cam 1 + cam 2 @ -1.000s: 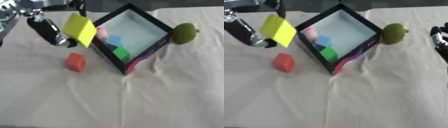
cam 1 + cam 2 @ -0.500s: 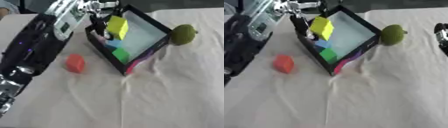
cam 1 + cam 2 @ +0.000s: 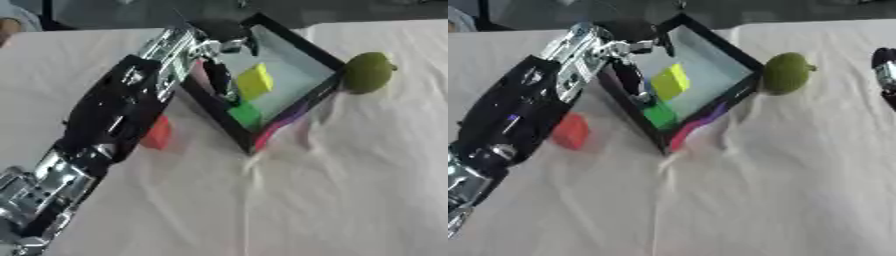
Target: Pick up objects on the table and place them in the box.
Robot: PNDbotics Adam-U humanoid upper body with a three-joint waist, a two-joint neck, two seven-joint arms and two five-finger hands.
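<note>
Reaching over the near wall of the black-framed box (image 3: 297,45), with the left robot hand (image 3: 219,75) hanging inside — fingers appearing straightened, just beside the yellow block (image 3: 255,81), which seems to be lying free on the box's pale floor above a green block (image 3: 246,113). Waiting outside on the cloth-covered desk (image 3: 350,190): a red block (image 3: 570,131) close beside the forearm, and a green pear-like fruit (image 3: 367,72) touching the box's far-right wall. Showing only at the right edge, the right robot hand (image 3: 884,72) — fingers impossible to judge. Likely handling light and rigid, the red block — best pinched across two flat opposite faces; the fruit, rounder, probably liable to roll.
</note>
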